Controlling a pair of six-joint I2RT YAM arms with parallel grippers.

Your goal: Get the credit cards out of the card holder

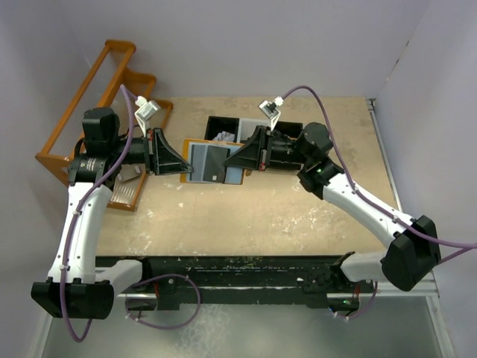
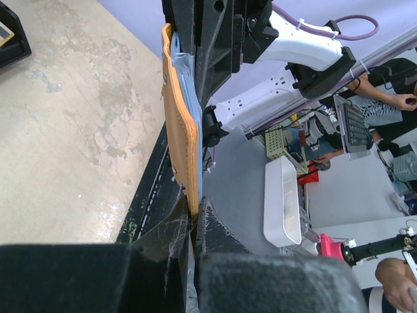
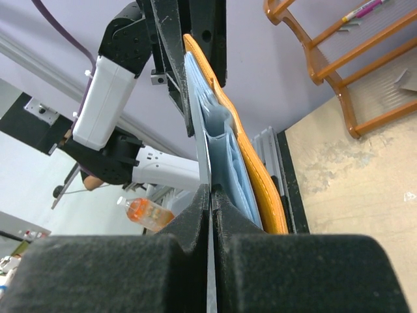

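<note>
The tan-orange card holder (image 1: 195, 162) hangs open above the table between my two grippers, its pale blue-grey panels facing up. My left gripper (image 1: 181, 161) is shut on its left edge; in the left wrist view the holder (image 2: 180, 130) stands edge-on, pinched at my left gripper (image 2: 193, 215). My right gripper (image 1: 243, 158) is shut on a thin grey credit card (image 3: 201, 147) that stands just beside the holder's blue pockets (image 3: 231, 169); my right gripper (image 3: 210, 190) clamps the card's near edge. Other cards are hidden from me.
A black compartment tray (image 1: 237, 124) with white scraps (image 1: 222, 136) sits just behind the holder. An orange wooden rack (image 1: 74, 134) stands at the far left. Table edges run along the right and front.
</note>
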